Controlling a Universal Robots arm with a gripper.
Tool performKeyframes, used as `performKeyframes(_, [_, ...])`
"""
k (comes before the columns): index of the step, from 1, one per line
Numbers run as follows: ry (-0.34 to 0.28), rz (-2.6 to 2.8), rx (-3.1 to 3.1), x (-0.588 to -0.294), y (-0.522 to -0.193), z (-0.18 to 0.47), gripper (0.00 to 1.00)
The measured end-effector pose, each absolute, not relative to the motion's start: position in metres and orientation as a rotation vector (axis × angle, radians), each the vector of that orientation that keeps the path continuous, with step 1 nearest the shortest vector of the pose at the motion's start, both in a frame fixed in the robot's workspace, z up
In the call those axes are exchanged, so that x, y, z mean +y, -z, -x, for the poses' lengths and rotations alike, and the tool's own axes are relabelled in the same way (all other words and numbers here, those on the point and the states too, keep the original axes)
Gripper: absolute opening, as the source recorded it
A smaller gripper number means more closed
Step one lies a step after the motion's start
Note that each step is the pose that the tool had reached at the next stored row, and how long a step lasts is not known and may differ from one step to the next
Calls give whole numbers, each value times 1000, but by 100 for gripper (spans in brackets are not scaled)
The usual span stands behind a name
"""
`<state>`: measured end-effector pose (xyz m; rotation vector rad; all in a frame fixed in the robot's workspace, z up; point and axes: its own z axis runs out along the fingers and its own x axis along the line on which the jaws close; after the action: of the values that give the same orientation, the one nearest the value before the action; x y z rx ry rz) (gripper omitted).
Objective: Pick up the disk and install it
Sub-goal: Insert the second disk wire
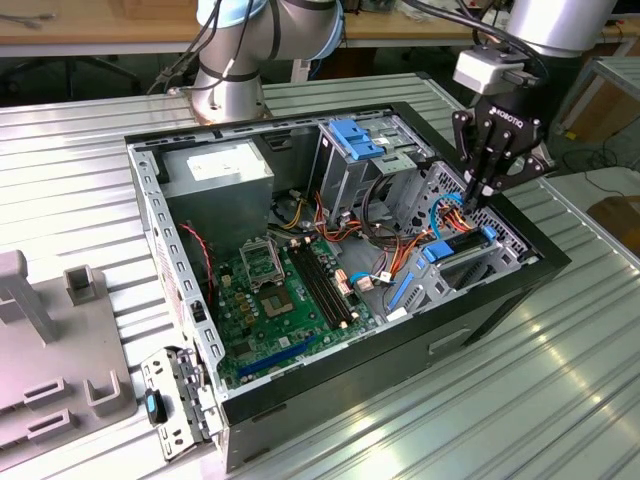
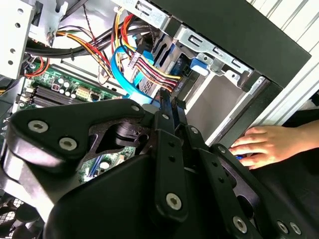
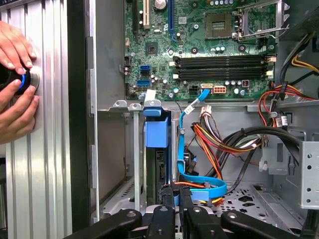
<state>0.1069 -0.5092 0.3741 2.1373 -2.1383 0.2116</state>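
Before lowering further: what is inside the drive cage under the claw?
The disk stands on edge in the drive cage, its blue carrier tab up. The claw is at its rear end, by the blue cable. The slot's depth is hidden.

**Ribbed metal bench under bright light**

A ribbed silver tabletop [image 1: 520, 400] ran across the exterior view, glare streaking its lower right. At the upper edge stood a wooden workbench [image 1: 90, 25] with dark shadow beneath. Far right in the frame, a cardboard-brown box [image 1: 610, 110] sat beyond the table's edge.
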Motion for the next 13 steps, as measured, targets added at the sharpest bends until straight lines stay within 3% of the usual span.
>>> performKeyframes(13, [-190,-2151,-2148,-528,-374,-93,16])
